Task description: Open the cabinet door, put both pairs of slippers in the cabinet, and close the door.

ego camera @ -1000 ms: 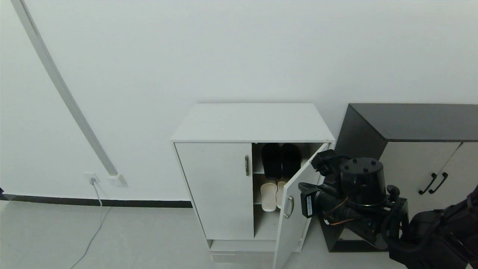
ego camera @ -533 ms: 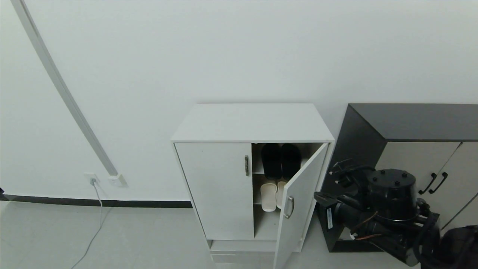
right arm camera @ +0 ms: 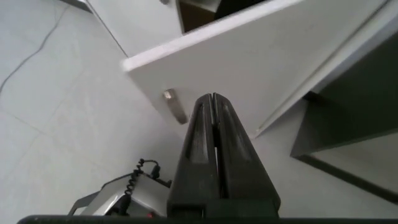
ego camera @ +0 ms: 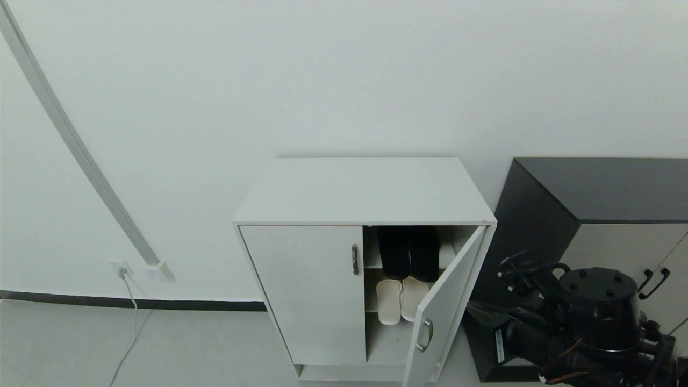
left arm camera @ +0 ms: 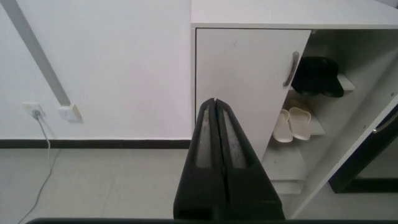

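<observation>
Inside the open cabinet, black slippers sit above white slippers; left gripper and right gripper seem clenched empty.

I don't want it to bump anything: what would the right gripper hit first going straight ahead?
Probably the open white cabinet door, beside its silver metal handle; the shut right gripper points there, though depth is unclear.

black slippers partly hidden, cabinet foot cropped
</observation>
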Controlling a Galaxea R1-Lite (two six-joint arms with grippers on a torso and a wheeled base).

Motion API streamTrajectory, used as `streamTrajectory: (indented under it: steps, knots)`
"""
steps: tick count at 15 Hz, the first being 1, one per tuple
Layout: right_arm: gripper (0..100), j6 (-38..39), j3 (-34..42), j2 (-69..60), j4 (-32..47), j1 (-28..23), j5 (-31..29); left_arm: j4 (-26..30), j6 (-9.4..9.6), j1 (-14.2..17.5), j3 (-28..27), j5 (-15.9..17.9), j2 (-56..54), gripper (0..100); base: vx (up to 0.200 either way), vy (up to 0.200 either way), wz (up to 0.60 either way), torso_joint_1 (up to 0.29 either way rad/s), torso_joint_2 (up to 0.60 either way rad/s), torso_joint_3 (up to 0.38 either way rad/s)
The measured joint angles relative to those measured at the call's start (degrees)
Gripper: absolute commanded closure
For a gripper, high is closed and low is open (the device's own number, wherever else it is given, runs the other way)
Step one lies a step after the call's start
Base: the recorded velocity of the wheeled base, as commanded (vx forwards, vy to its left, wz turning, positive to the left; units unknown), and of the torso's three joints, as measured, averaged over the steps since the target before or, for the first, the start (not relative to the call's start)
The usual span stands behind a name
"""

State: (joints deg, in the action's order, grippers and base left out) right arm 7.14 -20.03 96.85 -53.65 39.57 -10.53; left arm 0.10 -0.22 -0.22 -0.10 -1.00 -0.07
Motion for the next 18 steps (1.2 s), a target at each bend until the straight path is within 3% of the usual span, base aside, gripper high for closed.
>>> streamTrajectory:
  steps: [8, 18]
  knots:
    - [100, -0.1, -2.0, 8.6, -9.0, 0.0, 0.3, 0.0, 0.0, 0.0, 0.0, 0.0, 0.0, 100, 0.0, 0.0, 0.0, 0.0, 0.0, 0.0]
    - [100, -0.1, -11.4, 18.2, -9.3, -0.5, 0.0, 0.0, -0.02, 0.0, 0.0, 0.0, 0.0, 100, 0.0, 0.0, 0.0, 0.0, 0.0, 0.0]
